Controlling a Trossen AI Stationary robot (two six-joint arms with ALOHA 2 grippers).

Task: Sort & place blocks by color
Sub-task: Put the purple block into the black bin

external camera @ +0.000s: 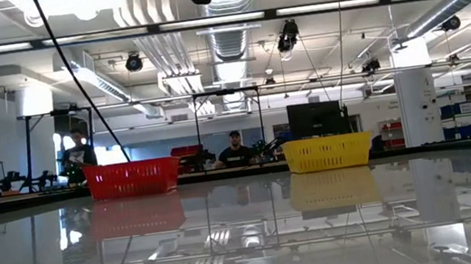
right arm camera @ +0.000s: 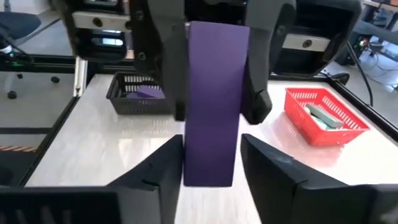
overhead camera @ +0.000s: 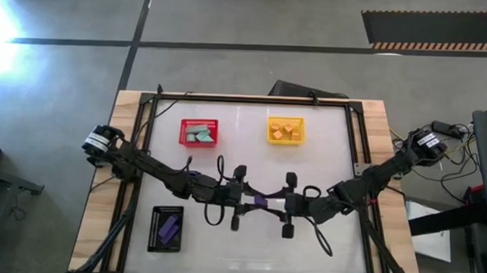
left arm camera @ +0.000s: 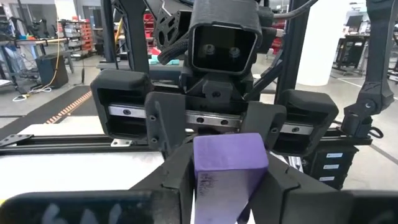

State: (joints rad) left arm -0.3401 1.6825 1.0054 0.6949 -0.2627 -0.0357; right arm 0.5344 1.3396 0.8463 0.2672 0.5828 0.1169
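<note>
A long purple block (overhead camera: 261, 201) hangs upright in the air over the middle of the table, between my two grippers, which face each other. My left gripper (overhead camera: 249, 203) comes from the table's left and my right gripper (overhead camera: 277, 205) from the right. The left is shut on the block; the right is opening. The left wrist view shows the block (left arm camera: 230, 162) between my own fingers, with the right gripper behind it. The right wrist view shows its whole length (right arm camera: 214, 93). Other blocks lie in the baskets. My left gripper pinches the block's upper part (right arm camera: 217, 43) between its two fingers (right arm camera: 168, 68), coming level from the table's left, across the block. The block is lifted clear and stands upright. My right gripper has the block's lower part (right arm camera: 211, 165) between its two fingers (right arm camera: 165, 168), coming level from the table's right, across the block; the fingers are opening.
A red basket (overhead camera: 199, 132) with teal blocks and a yellow basket (overhead camera: 285, 129) with orange blocks stand near the far edge. A black basket (overhead camera: 167, 229) with a purple block stands near the front left. Black frame rails (overhead camera: 355, 133) run along the table's sides.
</note>
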